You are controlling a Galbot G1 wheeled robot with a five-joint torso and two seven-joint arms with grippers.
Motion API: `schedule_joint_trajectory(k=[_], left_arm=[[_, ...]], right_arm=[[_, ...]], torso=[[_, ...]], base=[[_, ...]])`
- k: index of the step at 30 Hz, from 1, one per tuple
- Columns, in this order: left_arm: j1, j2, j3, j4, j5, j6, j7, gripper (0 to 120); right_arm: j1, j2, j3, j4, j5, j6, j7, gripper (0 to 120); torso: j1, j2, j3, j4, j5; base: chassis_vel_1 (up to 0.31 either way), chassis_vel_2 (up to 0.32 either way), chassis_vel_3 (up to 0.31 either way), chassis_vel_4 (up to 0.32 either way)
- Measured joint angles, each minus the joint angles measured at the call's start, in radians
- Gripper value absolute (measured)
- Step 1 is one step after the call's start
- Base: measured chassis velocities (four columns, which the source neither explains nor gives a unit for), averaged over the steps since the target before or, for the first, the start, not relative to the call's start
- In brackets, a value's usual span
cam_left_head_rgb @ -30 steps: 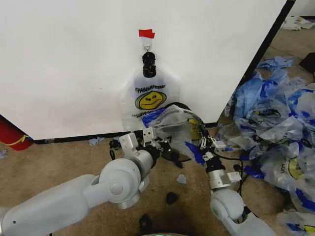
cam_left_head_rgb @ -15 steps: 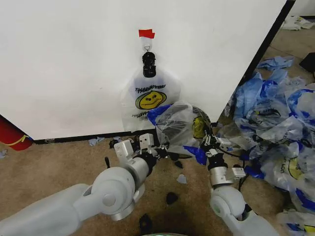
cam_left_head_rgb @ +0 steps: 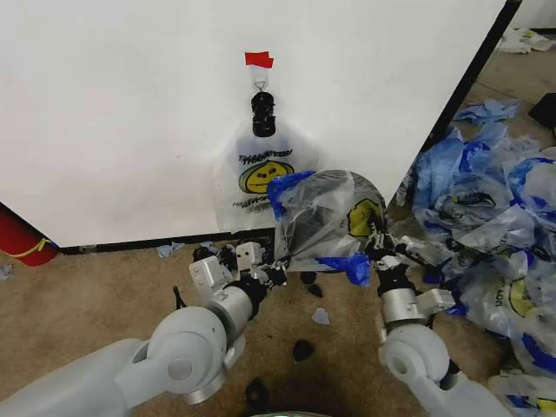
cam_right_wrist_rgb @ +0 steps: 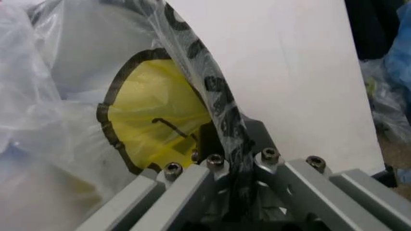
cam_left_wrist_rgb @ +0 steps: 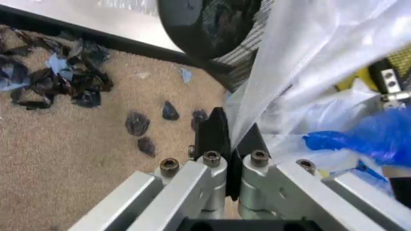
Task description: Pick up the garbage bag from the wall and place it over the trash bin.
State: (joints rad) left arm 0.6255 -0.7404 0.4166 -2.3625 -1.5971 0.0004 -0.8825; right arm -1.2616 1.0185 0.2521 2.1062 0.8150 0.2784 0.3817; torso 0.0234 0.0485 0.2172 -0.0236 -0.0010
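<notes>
**Below the hook, a bag stretched between two hands**

Low at centre frame, the left hand [cam_left_head_rgb: 276, 271] is clamped on one edge of the garbage bag [cam_left_head_rgb: 323, 217], and the right hand [cam_left_head_rgb: 379, 246] is clamped on the opposite edge. It spreads open before the wall [cam_left_head_rgb: 130, 113]. In the left wrist view, the trash bin [cam_left_wrist_rgb: 209, 24] shows beside the film.

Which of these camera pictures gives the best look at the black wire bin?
The left wrist view: the trash bin shows its black mesh wall beside the garbage bag that the left gripper pinches. In the head view the bag stretched between both grippers hides it; in the right wrist view the bag film pinched by the right gripper blocks it.
</notes>
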Motion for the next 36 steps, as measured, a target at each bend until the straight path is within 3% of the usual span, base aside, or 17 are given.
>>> schedule_joint_trajectory(k=[12, 21, 23, 26, 36], left_arm=[[0.009, -0.022, 0.009, 0.017, 0.025, 0.001, 0.013, 0], [0.018, -0.037, 0.010, 0.028, -0.002, -0.012, 0.102, 33], [0.018, -0.037, 0.010, 0.028, -0.002, -0.012, 0.102, 33], [0.026, -0.052, 0.015, 0.050, 0.010, -0.014, 0.105, 52], [0.041, -0.085, 0.034, 0.103, 0.056, -0.022, 0.107, 88]], right_arm=[[-0.010, -0.034, 0.046, 0.030, 0.067, -0.003, -0.003, 0], [-0.006, -0.032, 0.043, 0.067, 0.146, -0.019, 0.016, 0], [-0.006, -0.032, 0.043, 0.067, 0.146, -0.019, 0.016, 0], [-0.002, -0.035, 0.051, 0.092, 0.191, -0.032, 0.046, 0], [-0.007, -0.045, 0.075, 0.117, 0.239, -0.038, 0.062, 0]], torso=[[0.000, 0.000, 0.000, -0.0001, 0.0001], [0.000, 0.000, 0.000, 0.0000, 0.0000], [0.000, 0.000, 0.000, 0.0000, 0.0000], [0.000, 0.000, 0.000, 0.0000, 0.0000], [0.000, 0.000, 0.000, 0.0000, 0.0000]], base=[[0.000, 0.000, 0.000, 0.000], [0.000, 0.000, 0.000, 0.000], [0.000, 0.000, 0.000, 0.000], [0.000, 0.000, 0.000, 0.000], [0.000, 0.000, 0.000, 0.000]])
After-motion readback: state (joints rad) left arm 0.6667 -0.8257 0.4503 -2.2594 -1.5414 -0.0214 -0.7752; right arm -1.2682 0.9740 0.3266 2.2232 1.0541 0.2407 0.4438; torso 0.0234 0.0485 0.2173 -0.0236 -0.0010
